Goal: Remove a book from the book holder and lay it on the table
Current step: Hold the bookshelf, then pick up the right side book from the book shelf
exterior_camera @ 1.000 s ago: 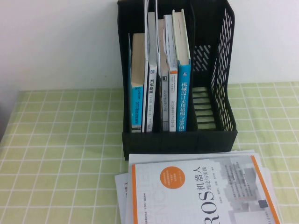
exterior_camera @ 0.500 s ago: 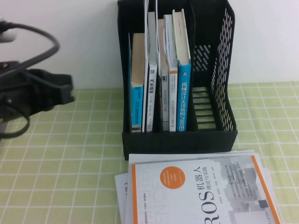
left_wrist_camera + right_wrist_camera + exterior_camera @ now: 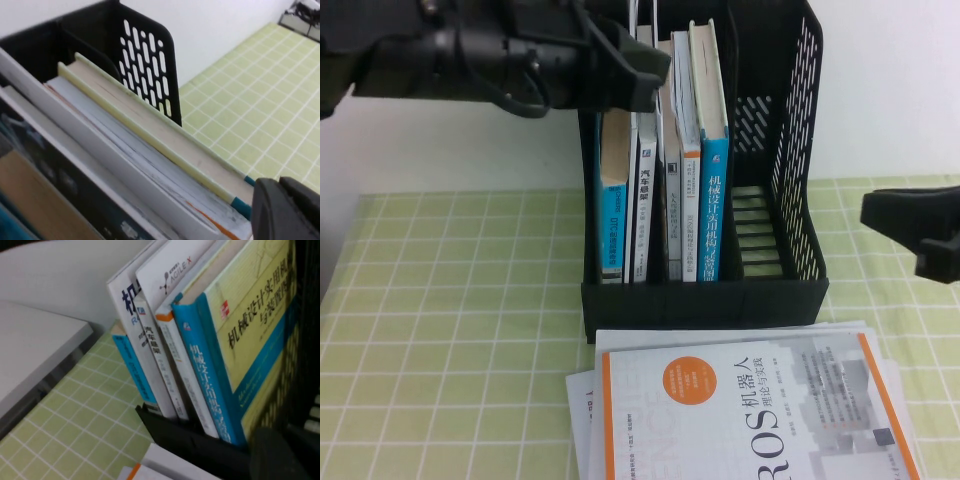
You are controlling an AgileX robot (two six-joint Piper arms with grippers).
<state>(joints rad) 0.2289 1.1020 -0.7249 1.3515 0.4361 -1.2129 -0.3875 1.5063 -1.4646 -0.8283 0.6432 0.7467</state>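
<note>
The big thick book with the bright blue spine and pale yellow cover [image 3: 712, 160] stands upright in the tall black plastic book holder with holes in its side walls [image 3: 798, 150]. It is the last book on the robot's right side of the row, and the slot next to it on that side has no books in it. That free side gives a tool room to get at the book. The other books lean close against its other side, so it stays standing.

The left tool [image 3: 642, 70] is up high, over the tops of the books in the left part of the holder. Its camera looks down on the book's top edge [image 3: 165, 145]. This tool is closed. It holds nothing that I can see.

The right tool [image 3: 920, 228] hangs high over the green checked cloth on the table [image 3: 450, 330], to the right of the holder and apart from it. Its two fingers are nearly closed, with nothing between them. Its camera faces the book's yellow cover [image 3: 255, 325], so I think this arm is getting ready to reach for it.

A white and orange book [image 3: 740, 410] lies flat on the table in front of the holder.
</note>
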